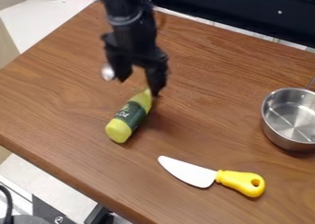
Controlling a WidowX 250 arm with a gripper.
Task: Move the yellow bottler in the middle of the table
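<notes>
Yellow bottle (129, 118): we see it lying aslant on the table (55, 94), left of centre, neck toward the far edge.
Gripper (139, 86): over the neck end, fingers spread, gripping nothing.
Grasp: we should straddle the thicker body and close squarely; the tapered neck could slip.
Middle: we'd lift, shift right, lower gently, clear of the knife (189, 173).

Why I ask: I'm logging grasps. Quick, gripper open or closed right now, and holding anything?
Gripper: open, fingers apart near the narrow end of the yellow bottle, not clamped on it.
</notes>
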